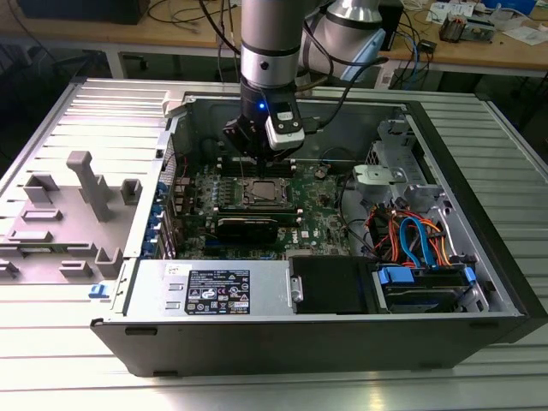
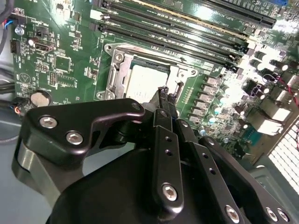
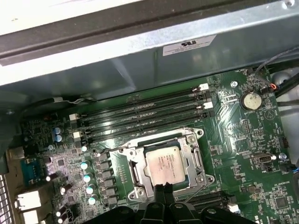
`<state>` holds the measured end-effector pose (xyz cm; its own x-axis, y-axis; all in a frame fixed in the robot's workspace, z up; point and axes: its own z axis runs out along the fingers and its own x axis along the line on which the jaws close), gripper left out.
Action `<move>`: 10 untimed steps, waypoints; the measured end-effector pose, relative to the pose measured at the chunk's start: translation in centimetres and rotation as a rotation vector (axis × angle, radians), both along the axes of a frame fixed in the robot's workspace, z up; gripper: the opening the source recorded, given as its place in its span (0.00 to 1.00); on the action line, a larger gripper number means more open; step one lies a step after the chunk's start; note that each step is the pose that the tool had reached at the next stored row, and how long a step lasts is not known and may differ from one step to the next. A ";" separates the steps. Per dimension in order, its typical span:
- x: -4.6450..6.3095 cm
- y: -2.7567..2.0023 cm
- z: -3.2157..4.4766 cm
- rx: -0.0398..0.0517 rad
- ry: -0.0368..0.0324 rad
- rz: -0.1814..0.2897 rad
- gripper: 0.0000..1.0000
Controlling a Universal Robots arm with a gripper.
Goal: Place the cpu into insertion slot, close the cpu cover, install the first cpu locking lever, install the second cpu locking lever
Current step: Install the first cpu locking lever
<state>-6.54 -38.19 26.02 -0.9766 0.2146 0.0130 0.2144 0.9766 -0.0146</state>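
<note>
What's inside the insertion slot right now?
The cpu lies flat inside the insertion slot, its silver top showing through the cpu cover. What lies beneath it is hidden; the claw covers one edge.

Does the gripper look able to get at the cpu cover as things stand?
Probably yes: the gripper hangs right at the edge of the cpu cover, and nothing stands between them.

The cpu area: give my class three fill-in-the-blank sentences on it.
The cpu cover is folded ____ around the cpu. The pincer sits at that cover's edge, above the ____ board. Long black ____ slots run beside the cover. Missing: down; green; memory.
</note>
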 end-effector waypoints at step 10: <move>-0.1 0.00 0.02 -0.0002 0.0000 0.190 0.11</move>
<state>-6.66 -38.19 26.03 -0.9996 0.0268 0.0130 0.0266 0.9995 -0.0148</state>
